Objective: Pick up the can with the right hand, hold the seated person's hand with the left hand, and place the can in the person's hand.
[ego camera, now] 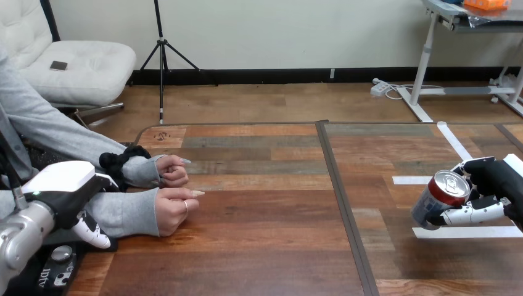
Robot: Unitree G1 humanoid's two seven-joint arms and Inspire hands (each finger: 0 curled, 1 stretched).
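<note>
A red, white and blue can [438, 197] is at the table's right side, tilted, its silver top facing up and right. My right hand [493, 188] comes in from the right edge with fingers and thumb curled round the can. The person's two hands rest as loose fists at the left of the table: one nearer me [174, 211] and one farther back [172, 171]. My left hand [77, 197] is down at table level at the lower left, by the grey sleeve of the nearer forearm, its fingers pointing down; I cannot tell whether it touches the sleeve.
The wooden table [259, 246] has a dark seam [345, 209] running front to back down its middle. White tape strips [465, 232] mark the right part near the can. A black device [55, 265] lies at the lower left corner.
</note>
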